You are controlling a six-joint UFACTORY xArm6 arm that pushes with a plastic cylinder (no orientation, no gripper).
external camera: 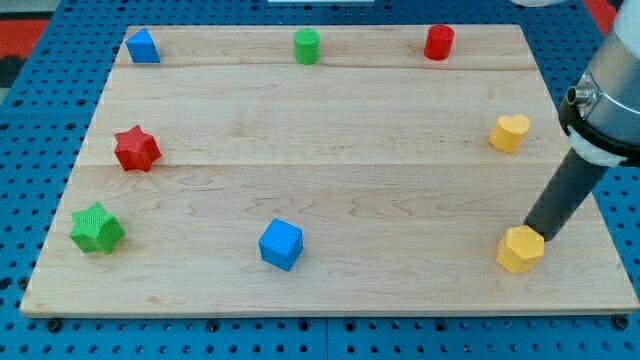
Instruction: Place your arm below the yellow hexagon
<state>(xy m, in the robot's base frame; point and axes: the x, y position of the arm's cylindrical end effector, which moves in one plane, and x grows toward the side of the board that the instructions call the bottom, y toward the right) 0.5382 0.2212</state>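
1. The yellow hexagon (521,249) lies near the view's bottom-right corner of the wooden board (330,200), close to the board's bottom and right edges.
2. My tip (531,231) sits at the hexagon's upper edge, touching it or just short of it; the rod slants up to the view's right. It is above the block, not below it.
3. There are no jaws on this arm, only the rod, so nothing is spread, pressed or pinched.
4. Judging by looks, the hexagon is a small, rigid, light block that would slide readily on smooth wood at any nudge. No hold is needed; going around it to the narrow strip beneath calls for care, since a bump could push it off the edge.
5. The board is pale, flat and planked, resting on a blue pegboard (60,330).
6. Elsewhere, all well apart from the tip: a yellow heart (509,132), red cylinder (439,42), green cylinder (307,46), blue block (143,46) at top left, red star (136,149), green star (97,228) and blue cube (280,244).
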